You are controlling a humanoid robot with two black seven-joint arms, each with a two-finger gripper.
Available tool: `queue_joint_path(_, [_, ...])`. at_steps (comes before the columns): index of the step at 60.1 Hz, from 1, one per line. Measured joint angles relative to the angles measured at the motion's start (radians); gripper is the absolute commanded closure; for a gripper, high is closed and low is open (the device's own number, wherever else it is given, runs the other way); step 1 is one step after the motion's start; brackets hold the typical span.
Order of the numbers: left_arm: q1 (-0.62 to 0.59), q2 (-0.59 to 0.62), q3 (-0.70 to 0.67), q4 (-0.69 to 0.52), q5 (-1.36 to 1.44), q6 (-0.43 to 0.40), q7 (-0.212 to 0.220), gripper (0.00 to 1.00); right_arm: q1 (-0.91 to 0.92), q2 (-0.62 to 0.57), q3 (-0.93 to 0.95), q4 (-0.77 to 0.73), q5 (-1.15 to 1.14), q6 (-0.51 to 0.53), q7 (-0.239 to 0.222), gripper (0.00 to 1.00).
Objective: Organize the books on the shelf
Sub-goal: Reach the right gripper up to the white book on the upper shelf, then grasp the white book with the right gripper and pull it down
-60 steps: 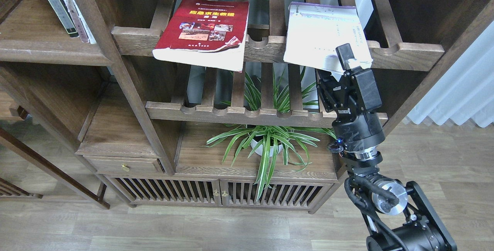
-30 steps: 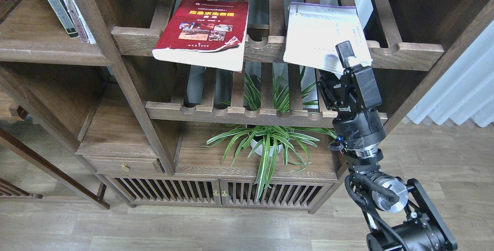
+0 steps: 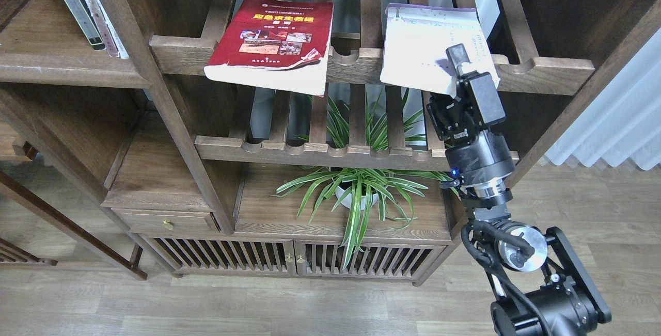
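The red book [image 3: 273, 36] with photos and a yellow title lies flat on the upper slatted rack [image 3: 542, 70], overhanging its front rail. The cream-white book [image 3: 423, 52] with a lilac band lies to its right on the same rack. My right gripper [image 3: 457, 75] is at that book's front right corner. One finger [image 3: 455, 57] lies over the cover and the other is hidden below. The solid shelf [image 3: 57, 70] is at the upper left. I cannot see the dark grey book. The left gripper is out of view.
Upright books [image 3: 82, 5] stand on the solid shelf at the top left. A second slatted rack [image 3: 320, 153] lies below the upper one. A potted spider plant [image 3: 356, 191] stands on the cabinet top [image 3: 268, 217] under it. A white curtain [image 3: 619, 119] hangs at the right.
My right gripper has moved forward, so its upper finger now lies further over the cream-white book's corner. The books have not visibly moved.
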Motion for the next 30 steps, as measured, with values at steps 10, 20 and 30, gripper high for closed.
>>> queue_joint_path(10, [0.0, 0.0, -0.003, 0.001, -0.001, 0.0, -0.001, 0.0, -0.015, 0.0, 0.005, 0.0, 0.005, 0.01, 0.009, 0.7])
queue_joint_path(20, [0.0, 0.0, -0.009, 0.008, -0.002, 0.0, -0.001, 0.0, -0.045, 0.0, 0.003, 0.0, 0.008, 0.052, 0.015, 0.96])
queue_joint_path(30, [0.0, 0.002, -0.011, 0.037, -0.002, 0.0, 0.0, 0.0, -0.089, 0.0, -0.025, 0.003, 0.009, 0.125, 0.011, 0.96])
